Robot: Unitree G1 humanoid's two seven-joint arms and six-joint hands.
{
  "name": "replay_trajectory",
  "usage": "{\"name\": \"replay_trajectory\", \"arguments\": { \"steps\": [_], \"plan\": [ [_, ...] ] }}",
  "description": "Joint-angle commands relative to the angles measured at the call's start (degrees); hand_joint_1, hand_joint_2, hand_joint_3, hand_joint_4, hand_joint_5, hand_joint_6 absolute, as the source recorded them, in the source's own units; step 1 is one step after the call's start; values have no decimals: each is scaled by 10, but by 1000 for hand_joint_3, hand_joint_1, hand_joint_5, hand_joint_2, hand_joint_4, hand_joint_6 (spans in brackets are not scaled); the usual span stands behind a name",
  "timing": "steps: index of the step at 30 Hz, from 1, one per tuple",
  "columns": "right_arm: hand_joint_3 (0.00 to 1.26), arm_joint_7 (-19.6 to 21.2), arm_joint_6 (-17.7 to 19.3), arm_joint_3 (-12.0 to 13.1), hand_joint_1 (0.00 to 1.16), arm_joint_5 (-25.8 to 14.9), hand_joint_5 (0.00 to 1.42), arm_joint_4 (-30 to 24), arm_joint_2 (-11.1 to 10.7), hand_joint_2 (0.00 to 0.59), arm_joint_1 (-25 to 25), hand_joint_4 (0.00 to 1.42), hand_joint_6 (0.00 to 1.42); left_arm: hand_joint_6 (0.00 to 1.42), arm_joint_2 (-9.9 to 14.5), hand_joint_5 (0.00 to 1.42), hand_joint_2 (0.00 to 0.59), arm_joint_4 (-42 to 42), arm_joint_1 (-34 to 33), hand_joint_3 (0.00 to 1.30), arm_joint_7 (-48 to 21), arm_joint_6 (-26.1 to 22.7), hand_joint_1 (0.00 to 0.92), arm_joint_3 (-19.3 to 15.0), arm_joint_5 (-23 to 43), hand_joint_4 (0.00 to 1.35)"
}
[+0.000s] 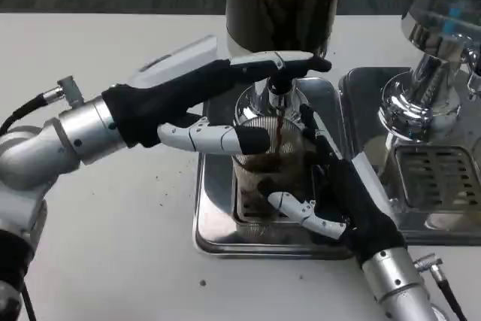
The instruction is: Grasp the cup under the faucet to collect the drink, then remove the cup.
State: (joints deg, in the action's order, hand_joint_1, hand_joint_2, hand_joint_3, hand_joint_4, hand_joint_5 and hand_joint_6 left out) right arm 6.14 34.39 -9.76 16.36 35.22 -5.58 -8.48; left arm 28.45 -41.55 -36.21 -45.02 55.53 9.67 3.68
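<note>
Nearest me, my right hand [342, 201] comes up from the bottom edge on its silver forearm and is wrapped around the cup [263, 167] from the right. Its black fingers lie along the cup's far right side and one white finger [301, 210] curls across the lower front of the glass, so I read it as holding the cup.

That cup is a clear ribbed glass standing on the grate of a steel tray [214, 238], with brown liquid inside. A thin dark stream [280, 129] falls into it from the faucet [276, 88] directly above.

My left hand [203, 103] reaches in from the left at the height of the faucet lever. One white finger [218, 139] points over the rim's left side. Its upper fingers stretch over the faucet lever, pressing on top of it. I cannot tell whether that hand grips the lever or only rests on it.

Beyond the faucet stands a dark drink tank [282, 1]. To the right is a second chrome dispenser [436, 58] over its own tray [436, 178].
</note>
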Motion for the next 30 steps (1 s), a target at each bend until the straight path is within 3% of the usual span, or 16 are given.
{"name": "replay_trajectory", "arguments": {
  "steps": [1,20,30],
  "plan": [
    [0,-3,9,1,618,-7,28,10,4,215,-9,0,126,121,11,153,119,0,21,180,-13,-11,0,7,-16,114],
    [0,-5,14,2,603,-10,28,34,11,224,-25,0,114,122,8,153,108,-6,28,148,-19,-29,0,-10,19,102],
    [0,-12,15,3,602,-16,28,32,9,224,-22,0,121,129,-6,153,107,-16,30,128,-35,-53,0,-36,58,107]
  ]
}}
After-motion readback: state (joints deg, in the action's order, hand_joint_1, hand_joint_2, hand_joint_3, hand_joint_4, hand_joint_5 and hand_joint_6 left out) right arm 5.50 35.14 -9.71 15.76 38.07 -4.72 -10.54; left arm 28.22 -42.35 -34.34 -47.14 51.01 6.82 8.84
